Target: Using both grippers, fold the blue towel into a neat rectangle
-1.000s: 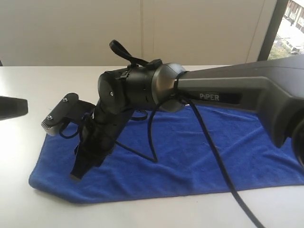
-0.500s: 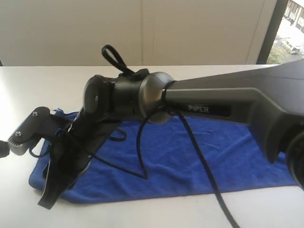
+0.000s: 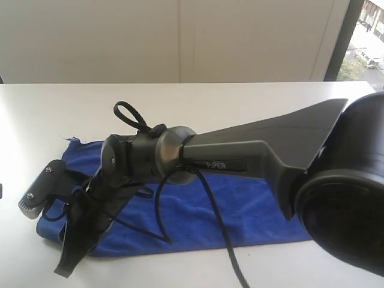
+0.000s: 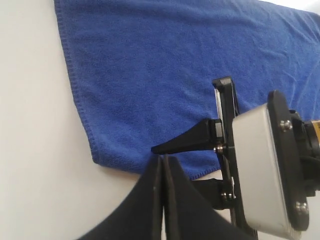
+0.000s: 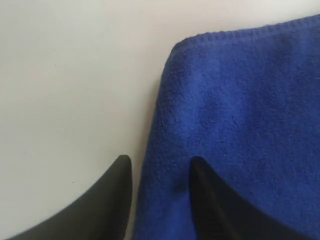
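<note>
The blue towel is laid flat on the white bench as a long band; a rounded edge in the right wrist view suggests that one fold is already made; the step in hand is judged to be the taking of the band's left end for a fold across; the right arm is stretched low across the bench, wrist bent down, so that the right hand is set at the towel's near left corner; its fingers are spread, one over bare bench and one over cloth, with the edge between them and nothing pinched; the left hand is held near the same end, fingers pressed together and empty; next, a closing on the corner is called for, then a lift and a carry toward the far end, edges kept aligned.
</note>
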Robot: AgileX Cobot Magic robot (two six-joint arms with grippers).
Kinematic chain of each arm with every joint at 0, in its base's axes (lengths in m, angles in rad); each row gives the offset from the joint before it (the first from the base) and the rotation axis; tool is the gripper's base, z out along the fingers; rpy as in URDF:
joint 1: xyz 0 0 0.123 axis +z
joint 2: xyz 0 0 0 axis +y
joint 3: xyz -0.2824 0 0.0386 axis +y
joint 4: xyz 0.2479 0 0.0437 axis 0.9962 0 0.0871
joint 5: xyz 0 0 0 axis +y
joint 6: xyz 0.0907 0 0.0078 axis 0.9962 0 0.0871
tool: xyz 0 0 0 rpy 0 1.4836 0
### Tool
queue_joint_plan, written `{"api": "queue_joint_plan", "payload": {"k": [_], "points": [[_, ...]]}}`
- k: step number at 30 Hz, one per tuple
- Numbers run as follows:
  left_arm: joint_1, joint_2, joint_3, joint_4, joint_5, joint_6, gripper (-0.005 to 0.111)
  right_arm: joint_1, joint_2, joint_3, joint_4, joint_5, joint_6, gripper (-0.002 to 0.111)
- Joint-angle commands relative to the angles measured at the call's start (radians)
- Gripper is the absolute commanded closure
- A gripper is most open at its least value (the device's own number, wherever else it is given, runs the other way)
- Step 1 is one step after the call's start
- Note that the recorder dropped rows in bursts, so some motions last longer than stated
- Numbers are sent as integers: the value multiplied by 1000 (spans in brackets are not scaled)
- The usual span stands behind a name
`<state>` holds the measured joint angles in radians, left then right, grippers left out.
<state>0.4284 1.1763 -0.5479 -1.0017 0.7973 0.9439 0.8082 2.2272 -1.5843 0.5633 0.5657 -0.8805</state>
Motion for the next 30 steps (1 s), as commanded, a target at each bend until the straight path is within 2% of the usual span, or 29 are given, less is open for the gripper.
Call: {"api": "queue_joint_plan", "payload": {"k": [1, 4, 10, 17, 25, 30], "points": [[2, -3, 36, -46, -8, -6, 107, 2, 13, 2, 8, -8, -9, 74], [2, -3, 53, -65, -23, -6, 107, 2, 18, 2, 8, -8, -6, 83], [2, -3, 53, -70, -19, -6, 107, -7, 12, 0, 5, -15, 52, 108], [2, -1, 113, -175, -16, -6, 107, -63, -11, 0, 0, -24, 119, 108], [2, -1, 146, -187, -17, -4, 107, -170, -18, 0, 0, -30, 168, 108], [2, -1, 151, -199, -35, -2, 107, -189, -9, 0, -17, -34, 167, 108]]}}
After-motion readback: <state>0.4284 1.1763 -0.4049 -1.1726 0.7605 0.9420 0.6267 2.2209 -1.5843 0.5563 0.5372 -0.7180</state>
